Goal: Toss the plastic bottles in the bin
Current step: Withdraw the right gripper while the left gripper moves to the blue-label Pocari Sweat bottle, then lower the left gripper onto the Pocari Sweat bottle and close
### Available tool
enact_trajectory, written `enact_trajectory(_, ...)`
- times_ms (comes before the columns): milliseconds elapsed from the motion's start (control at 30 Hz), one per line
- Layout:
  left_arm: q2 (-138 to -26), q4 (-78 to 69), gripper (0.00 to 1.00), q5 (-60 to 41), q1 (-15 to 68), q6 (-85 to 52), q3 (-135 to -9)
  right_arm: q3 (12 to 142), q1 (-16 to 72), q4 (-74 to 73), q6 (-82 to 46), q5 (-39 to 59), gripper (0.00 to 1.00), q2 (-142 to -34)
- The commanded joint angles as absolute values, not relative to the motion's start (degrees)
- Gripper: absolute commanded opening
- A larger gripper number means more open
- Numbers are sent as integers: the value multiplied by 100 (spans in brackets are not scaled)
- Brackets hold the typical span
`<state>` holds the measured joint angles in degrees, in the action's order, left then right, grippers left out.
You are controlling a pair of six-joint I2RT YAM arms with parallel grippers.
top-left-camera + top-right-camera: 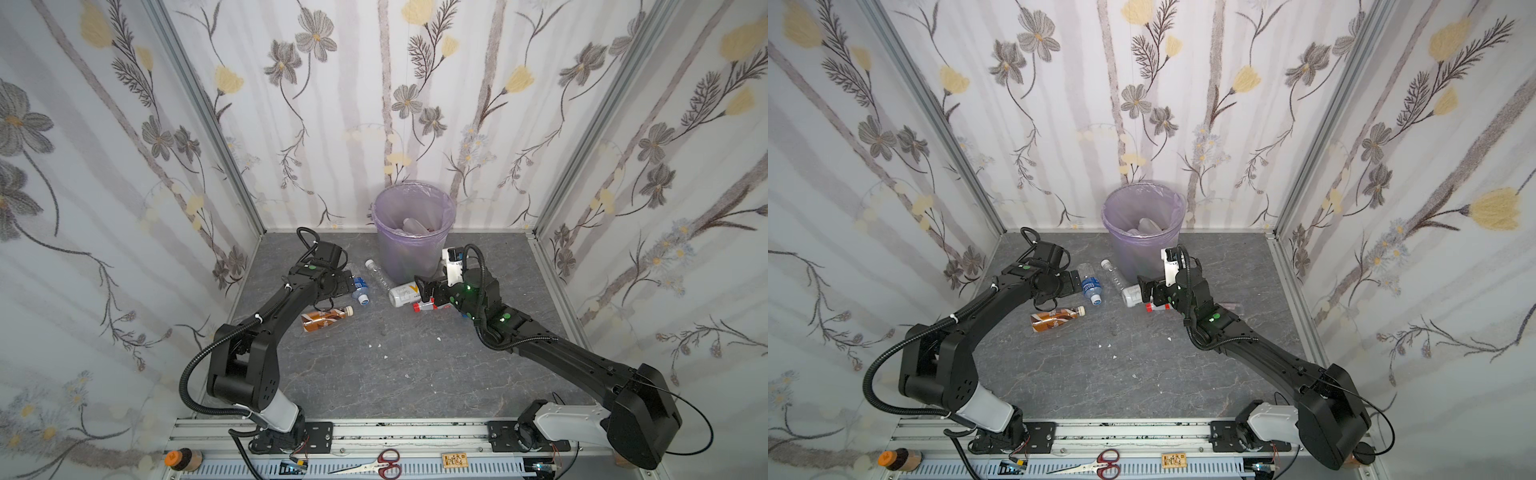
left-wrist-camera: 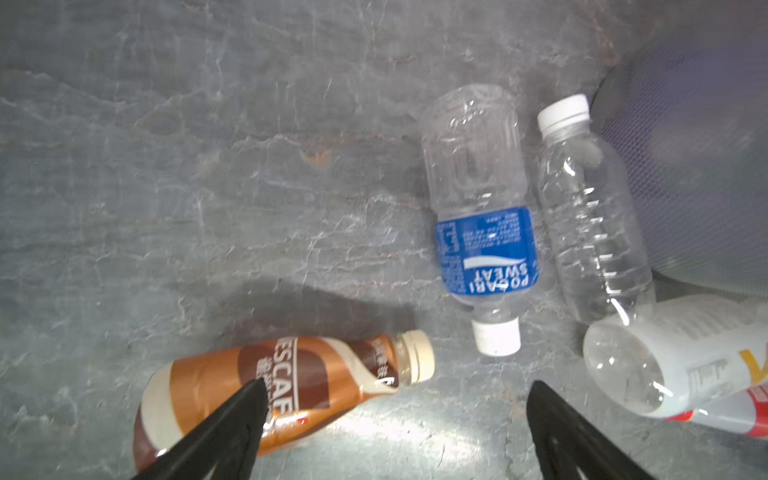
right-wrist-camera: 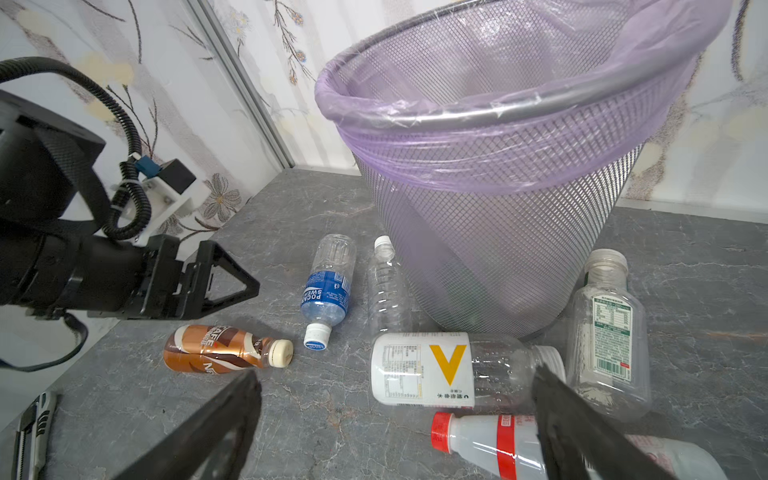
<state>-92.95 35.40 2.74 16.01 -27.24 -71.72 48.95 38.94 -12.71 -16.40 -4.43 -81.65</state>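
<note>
- While both claws stand spread wide with nothing in them, the bin (image 1: 411, 253), lined with a lilac bag, sits at the middle of the counter's (image 1: 374, 374) far edge, with a few bottles (image 1: 413, 226) showing inside.
- Low over the counter, the left gripper (image 2: 397, 390) hangs over the brown-wrapped bottle, clear of it.
- Over the white bottle with the orange V (image 1: 405, 294) hangs the right gripper (image 3: 397, 376); whether it touches cannot be told.
- Nearest the counter's left edge lies the brown-wrapped bottle (image 1: 326, 319); the clear unlabelled bottle (image 1: 378, 274) lies just beside the bin's foot, the red-capped bottle (image 1: 424, 306) just beside the white one, and the green-label bottle (image 3: 609, 332) near the bin.
</note>
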Motion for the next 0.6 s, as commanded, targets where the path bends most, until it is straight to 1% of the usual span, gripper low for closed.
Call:
enact_trajectory(0, -9859, 3618, 100, 157, 1593, -2785, -7820, 4848, 3929, -1388, -1566, -326, 100, -8100)
enact_trajectory(167, -11062, 3608, 100, -247, 1592, -2977, -8713, 4764, 3940, -1424, -1480, -387, 100, -7999)
enact_trajectory(267, -11574, 3612, 100, -325, 1599, -3122, -9100, 4738, 3940, -1399, -1410, -465, 100, -7937)
enact_trajectory(567, -12251, 3576, 100, -309, 1593, -3229, -9708, 4649, 3930, -1469, -1327, -663, 100, -7863)
